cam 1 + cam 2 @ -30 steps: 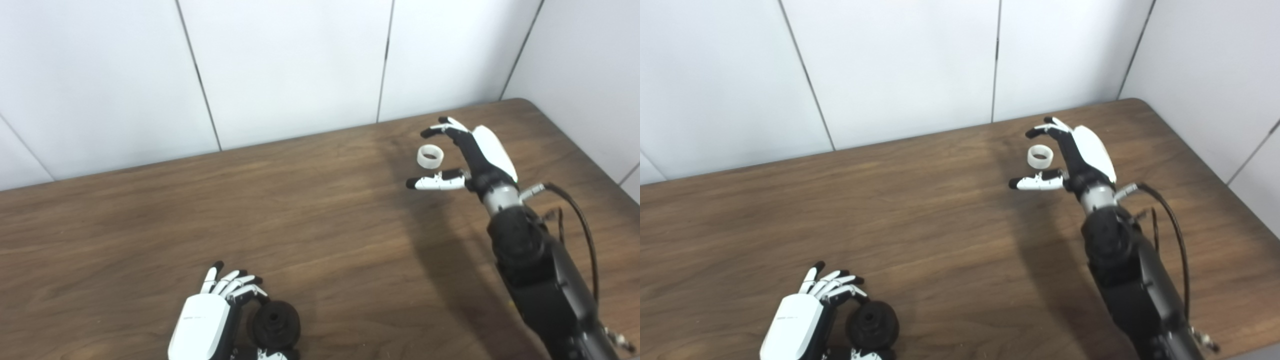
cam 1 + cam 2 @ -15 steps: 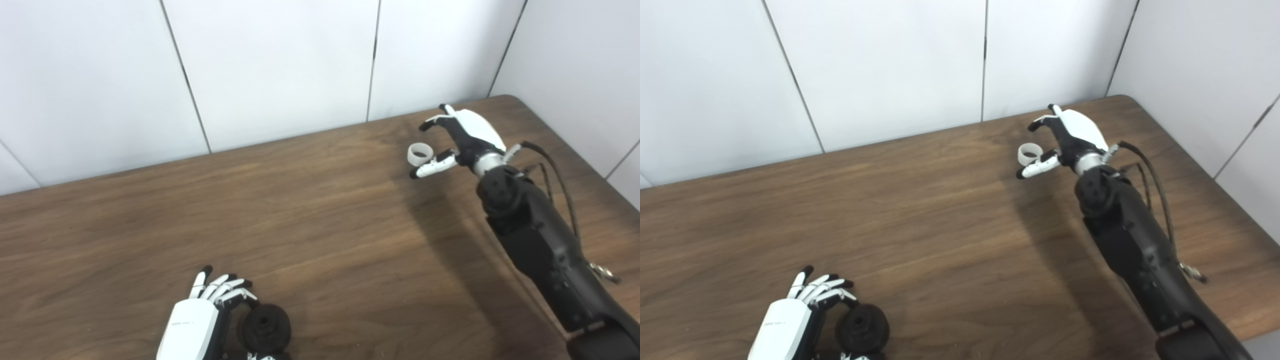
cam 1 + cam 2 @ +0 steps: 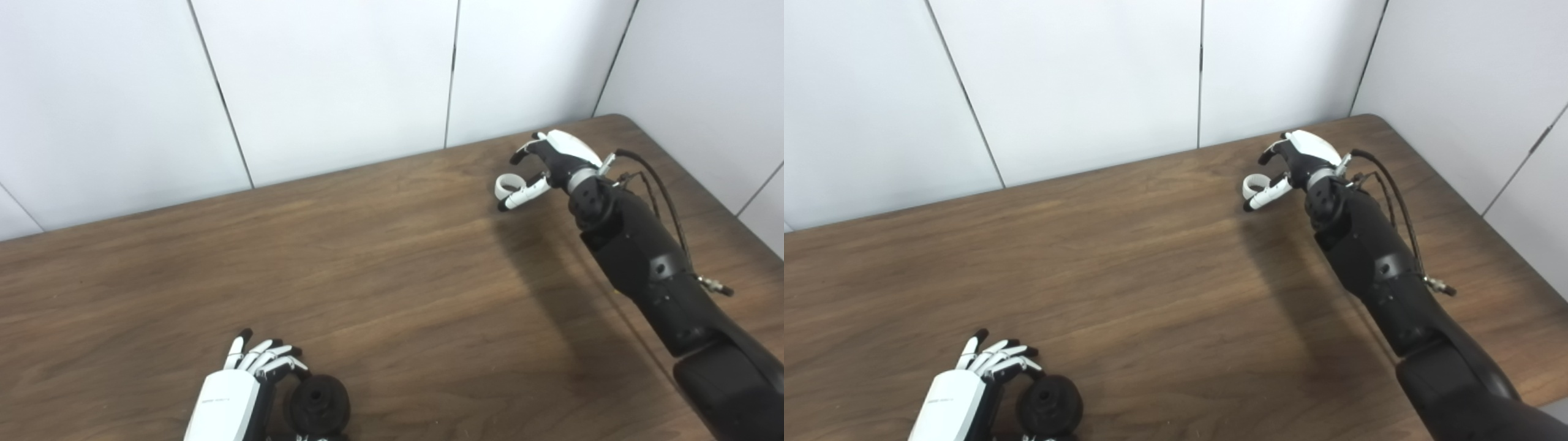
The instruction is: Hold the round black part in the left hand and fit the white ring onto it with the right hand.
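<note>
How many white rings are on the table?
1. The white ring lies on the table near its far right corner, between the thumb and fingers of the right hand. None seem hidden.

1 white ring (image 3: 506, 184), 1 round black part (image 3: 319, 405), 2 hands

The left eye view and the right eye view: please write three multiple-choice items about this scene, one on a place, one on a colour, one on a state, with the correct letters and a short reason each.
1. Where is the white ring?
A. far right part of the table, by the right hand
B. near left edge
C. on the black part

2. What colour is the round part beside the left hand?
A. white
B. black
C. red

3. What is the state of the right hand?
A. shut into a fist
B. flat on the table
C. open, its fingers and thumb apart around the ring

Answers: 1 A, the ring lies on the table between that hand's thumb and fingers; 2 B, it is dark all over, next to the left hand; 3 C, its fingers arch above the ring, with a gap showing.
</note>
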Robot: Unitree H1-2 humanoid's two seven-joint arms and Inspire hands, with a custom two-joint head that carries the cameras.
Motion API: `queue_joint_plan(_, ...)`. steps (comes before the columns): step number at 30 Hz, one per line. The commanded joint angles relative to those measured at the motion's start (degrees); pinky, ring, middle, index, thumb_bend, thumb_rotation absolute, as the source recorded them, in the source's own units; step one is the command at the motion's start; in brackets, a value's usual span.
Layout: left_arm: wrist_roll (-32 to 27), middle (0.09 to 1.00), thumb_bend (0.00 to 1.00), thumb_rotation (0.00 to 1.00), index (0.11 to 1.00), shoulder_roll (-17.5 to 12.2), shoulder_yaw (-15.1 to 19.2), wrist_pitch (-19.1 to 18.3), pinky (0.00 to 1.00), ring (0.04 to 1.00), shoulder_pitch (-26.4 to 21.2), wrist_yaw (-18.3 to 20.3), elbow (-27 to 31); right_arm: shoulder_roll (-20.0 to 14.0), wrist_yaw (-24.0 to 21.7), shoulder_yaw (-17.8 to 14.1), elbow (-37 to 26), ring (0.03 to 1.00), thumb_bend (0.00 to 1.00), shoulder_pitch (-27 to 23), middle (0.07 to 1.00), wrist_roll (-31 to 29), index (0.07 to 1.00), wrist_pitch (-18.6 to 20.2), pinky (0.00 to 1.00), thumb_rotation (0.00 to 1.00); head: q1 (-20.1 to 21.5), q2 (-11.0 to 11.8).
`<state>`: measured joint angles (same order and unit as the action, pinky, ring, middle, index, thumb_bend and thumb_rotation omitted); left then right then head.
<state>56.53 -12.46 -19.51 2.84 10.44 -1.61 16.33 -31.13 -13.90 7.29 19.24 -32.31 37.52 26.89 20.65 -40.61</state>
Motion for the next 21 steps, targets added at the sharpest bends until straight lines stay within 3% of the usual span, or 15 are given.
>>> queue_joint_plan(1,0.3,0.76,0.52,0.05,0.484,-0.7,0.5,-0.3,1.0,0.846,0.5,0.4,1.1,-2.0,0.3,-0.3,-0.1,1.0,0.89,-3.8,1.0,0.5,0.719,0.0,1.0,0.25,0.1,0.0)
queue_joint_plan(10,0.1,0.756,0.52,0.05,0.484,-0.5,0.8,0.3,1.0,0.84,0.6,0.1,0.8,-0.3,0.5,-0.6,4.7,1.0,0.87,-5.5,0.981,0.8,0.69,0.0,1.0,0.24,0.3,-0.1)
queue_joint_plan(21,0.0,0.755,0.52,0.05,0.484,-0.4,0.6,0.3,1.0,0.841,0.8,0.3,1.0,0.3,1.0,-0.2,5.9,1.0,0.87,-5.7,0.96,0.9,0.676,0.0,1.0,0.23,0.2,0.1)
